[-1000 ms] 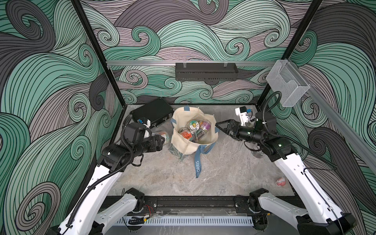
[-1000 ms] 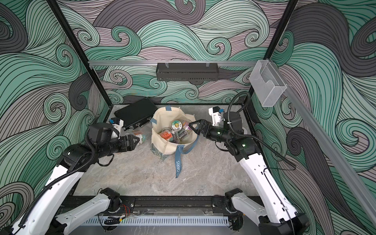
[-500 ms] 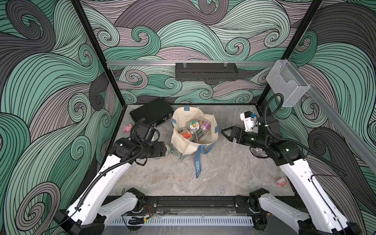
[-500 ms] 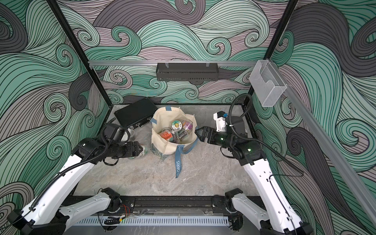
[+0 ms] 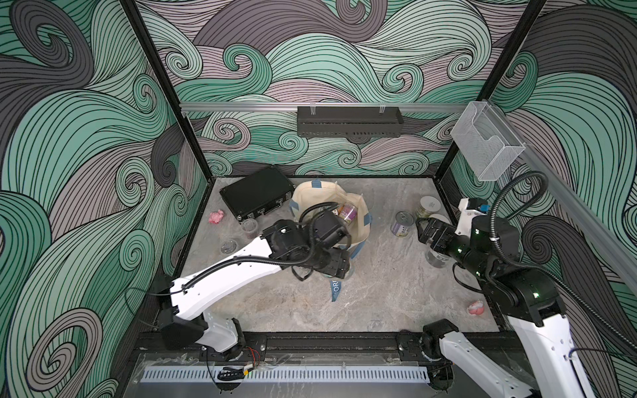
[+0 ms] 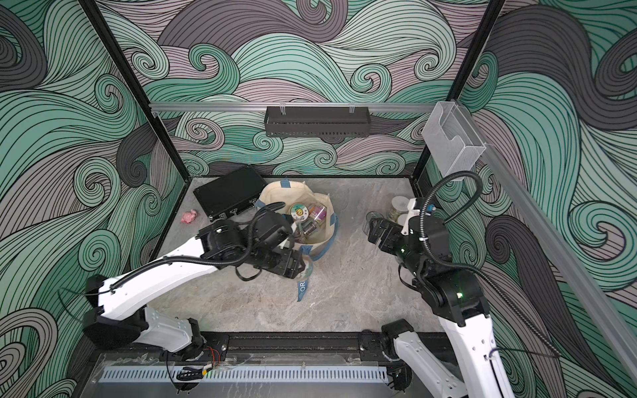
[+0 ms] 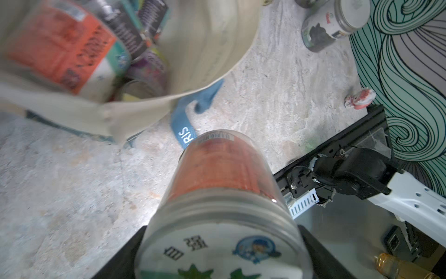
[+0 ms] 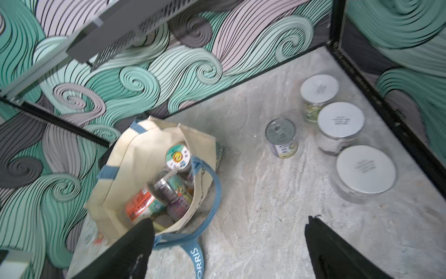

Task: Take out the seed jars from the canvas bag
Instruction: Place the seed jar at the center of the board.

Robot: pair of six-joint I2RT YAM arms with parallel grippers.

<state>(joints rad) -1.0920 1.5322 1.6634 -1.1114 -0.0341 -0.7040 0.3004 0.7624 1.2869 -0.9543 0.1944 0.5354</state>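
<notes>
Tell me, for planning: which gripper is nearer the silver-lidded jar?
Right. The right gripper hovers open beside the silver-lidded jar; the left gripper, gripping an orange-labelled jar, is by the canvas bag.

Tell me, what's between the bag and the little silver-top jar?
Nothing, just bare tabletop between the canvas bag and the silver-lidded jar, as the right wrist view shows.

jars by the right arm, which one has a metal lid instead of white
The small jar with the silvery pull-tab lid, standing alone between the canvas bag and the row of three white-lidded jars.
</notes>
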